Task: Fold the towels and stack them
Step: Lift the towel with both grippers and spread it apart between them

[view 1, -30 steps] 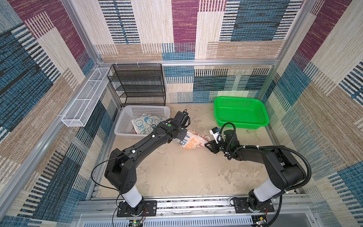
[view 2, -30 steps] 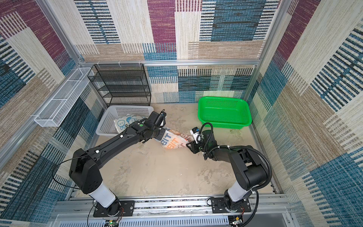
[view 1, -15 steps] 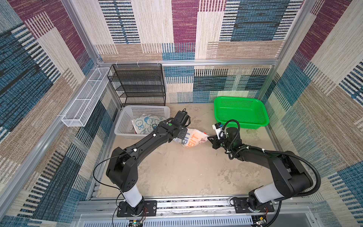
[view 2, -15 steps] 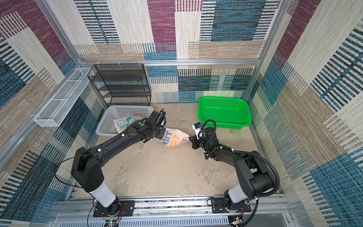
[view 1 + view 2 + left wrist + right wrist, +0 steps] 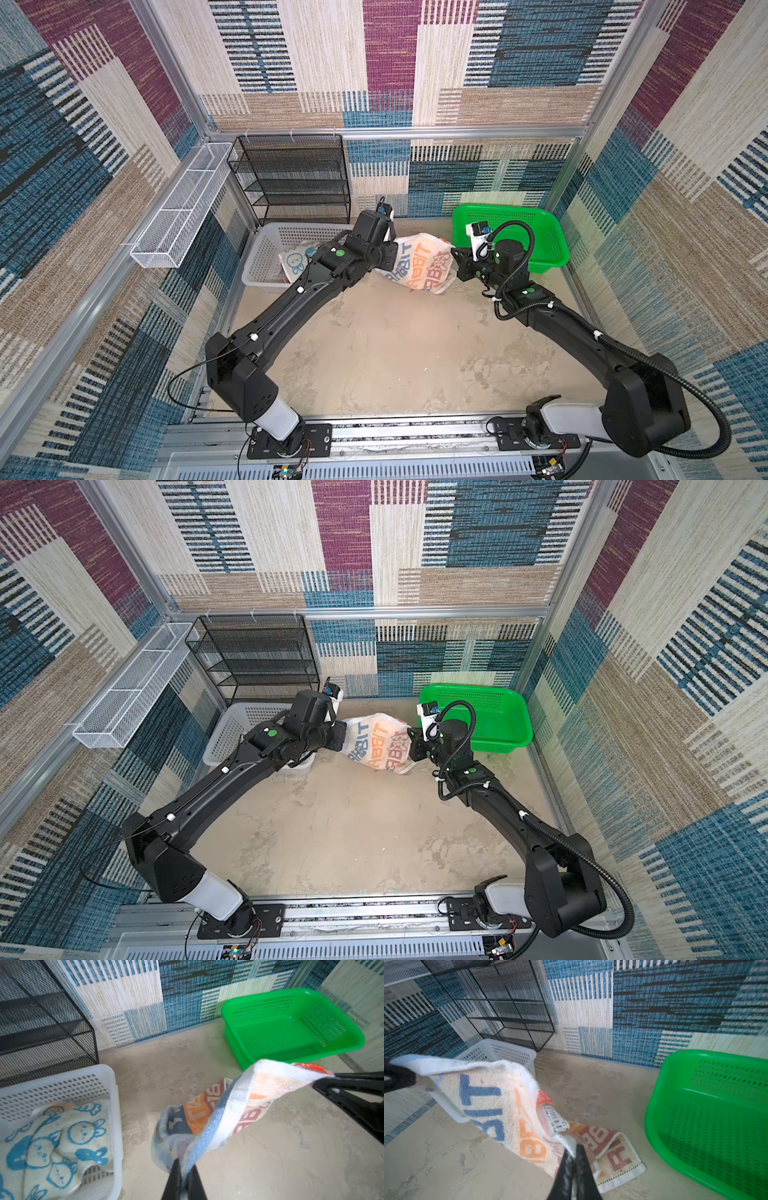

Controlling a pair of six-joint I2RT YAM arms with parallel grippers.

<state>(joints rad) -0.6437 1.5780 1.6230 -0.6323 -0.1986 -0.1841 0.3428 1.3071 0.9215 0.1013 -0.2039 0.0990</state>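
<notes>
The orange, blue and brown striped towel (image 5: 419,266) (image 5: 376,746) with letters hangs spread between my two grippers above the table, in front of the green basket. My left gripper (image 5: 185,1164) (image 5: 395,254) is shut on its left corner. My right gripper (image 5: 574,1147) (image 5: 453,254) is shut on the white edge at its right corner, next to a red label (image 5: 543,1097). The towel's lower part (image 5: 612,1153) sags to the table or just above it. A white towel with blue rabbit faces (image 5: 52,1142) (image 5: 297,262) lies crumpled in the white basket (image 5: 62,1084).
The green basket (image 5: 540,232) (image 5: 716,1115) stands at the back right, close behind my right gripper. The white basket (image 5: 266,249) sits at the back left in front of a black mesh rack (image 5: 291,178). A white wire shelf (image 5: 178,208) hangs on the left wall.
My right gripper has shut on the towel's corner and risen toward the back. The towel has come up off the table and now spans both grippers.
</notes>
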